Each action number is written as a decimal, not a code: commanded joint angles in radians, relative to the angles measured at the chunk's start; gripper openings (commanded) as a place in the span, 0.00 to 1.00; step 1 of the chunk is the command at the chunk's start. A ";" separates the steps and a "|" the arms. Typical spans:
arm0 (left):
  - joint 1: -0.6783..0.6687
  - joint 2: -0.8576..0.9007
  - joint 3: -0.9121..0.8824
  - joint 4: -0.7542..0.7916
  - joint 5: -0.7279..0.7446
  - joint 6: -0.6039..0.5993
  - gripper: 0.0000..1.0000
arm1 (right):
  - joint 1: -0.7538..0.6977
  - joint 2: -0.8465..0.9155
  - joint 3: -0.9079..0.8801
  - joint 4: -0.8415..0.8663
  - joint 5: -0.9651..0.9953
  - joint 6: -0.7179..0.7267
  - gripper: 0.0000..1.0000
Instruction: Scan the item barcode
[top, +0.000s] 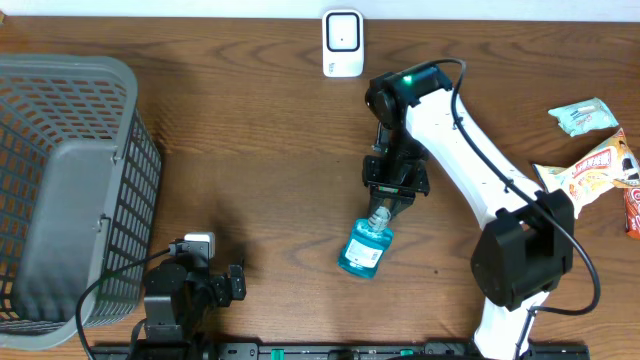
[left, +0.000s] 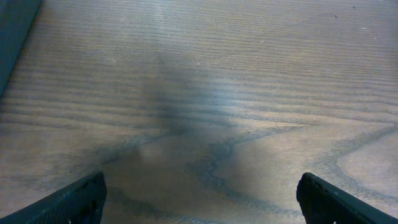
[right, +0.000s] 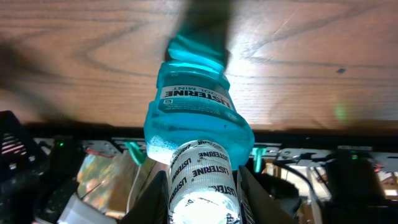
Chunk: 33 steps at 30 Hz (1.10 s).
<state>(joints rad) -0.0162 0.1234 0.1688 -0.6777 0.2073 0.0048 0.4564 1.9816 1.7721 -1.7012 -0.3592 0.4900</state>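
Mouthwash bottle (right: 198, 124) is clamped at its white-wrapped neck by the right hand (top: 381, 212), with one finger seen on each side of the cap in the right wrist view. The bottle is located near the middle of the bench (top: 250, 130), slightly right of centre. The blue body points away from the hand toward the front edge, and the label side is turned to the wrist camera. Blue liquid is seen inside, and a shadow is cast on the wood beyond the base. Whether the base is resting on the bench or is lifted just clear cannot be told from these views; it looks slightly raised. The white scanner (top: 342, 42) is stood at the back edge of the bench, well apart from the bottle and roughly in line with it, with the right arm between them. The left hand (left: 199, 199) is held wide apart, with nothing between the fingertips (left: 74, 202); only bare wood grain is seen under it. That arm is parked at the front left, just beside the grey basket (top: 140, 170), which occupies the left end. Three snack packets (top: 598, 170) are laid at the far right edge.
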 joint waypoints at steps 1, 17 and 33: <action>0.000 -0.002 -0.005 -0.011 0.001 0.010 0.98 | -0.019 -0.069 0.050 -0.001 0.046 0.010 0.18; 0.000 -0.002 -0.005 -0.012 0.001 0.010 0.98 | -0.019 -0.102 0.072 0.003 0.108 0.011 0.28; 0.000 -0.002 -0.005 -0.012 0.001 0.010 0.98 | -0.019 -0.102 0.072 0.060 0.194 0.011 0.46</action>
<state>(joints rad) -0.0162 0.1234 0.1688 -0.6777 0.2070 0.0048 0.4564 1.9072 1.8229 -1.6543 -0.2119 0.4934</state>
